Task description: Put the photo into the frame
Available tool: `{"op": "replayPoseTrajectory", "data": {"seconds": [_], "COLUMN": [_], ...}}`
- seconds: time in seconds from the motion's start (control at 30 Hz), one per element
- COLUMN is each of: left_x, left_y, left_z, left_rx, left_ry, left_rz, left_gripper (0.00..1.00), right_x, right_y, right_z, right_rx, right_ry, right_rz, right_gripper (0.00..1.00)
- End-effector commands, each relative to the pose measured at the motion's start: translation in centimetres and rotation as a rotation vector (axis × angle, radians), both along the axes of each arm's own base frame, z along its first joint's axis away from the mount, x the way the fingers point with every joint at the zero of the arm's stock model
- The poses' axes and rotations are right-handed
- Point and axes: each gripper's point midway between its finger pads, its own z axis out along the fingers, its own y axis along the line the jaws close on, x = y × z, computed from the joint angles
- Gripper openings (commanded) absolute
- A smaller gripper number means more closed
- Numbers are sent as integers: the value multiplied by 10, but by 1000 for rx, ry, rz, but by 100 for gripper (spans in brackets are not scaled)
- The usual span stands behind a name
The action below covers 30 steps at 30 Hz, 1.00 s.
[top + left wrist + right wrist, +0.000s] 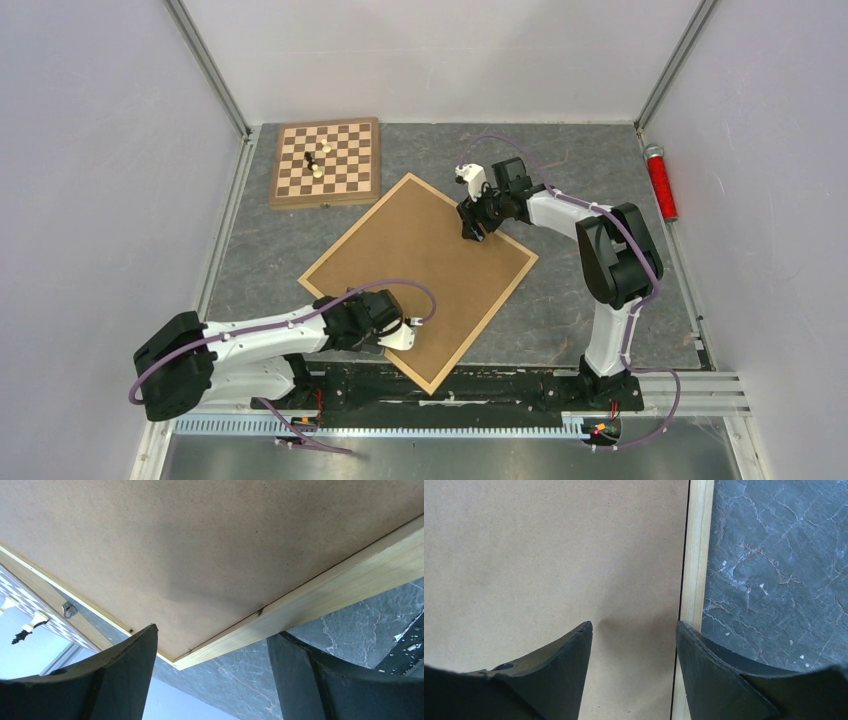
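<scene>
So, 1 frame (483, 325) w/ 1 backing board (420, 260), 1 chessboard (326, 160).

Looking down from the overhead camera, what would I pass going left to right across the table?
Chessboard → light wooden frame with a brown backing board in it → red cylinder by the right wall.

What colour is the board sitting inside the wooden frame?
Plain brown board, no pattern; best in the right wrist view.
</scene>
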Motion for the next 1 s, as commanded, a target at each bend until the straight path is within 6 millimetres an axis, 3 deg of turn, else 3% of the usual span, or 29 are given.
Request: {"op": "replayPoseTrajectory", "data": {"seconds": [0.0, 0.3, 0.6, 0.97], "left_x": [10, 19, 29, 33], "left_y": [-13, -22, -40, -48], "left_z": [0, -4, -4, -6], "left_rx": [-35, -63, -101, -109], "left_ry": [-40, -64, -49, -47], "left_rz": [-33, -22, -16, -9], "left_gripper": [86, 86, 85, 84], "right_x": [-1, -19, -45, -79], "right_y": [9, 15, 29, 42], "right_z": [0, -14, -30, -42], "right_rx": [18, 26, 26, 42], "right_ry": [6, 66, 123, 204], "right_rz": [15, 41, 91, 141], "right_gripper": [64, 62, 61, 59]}}
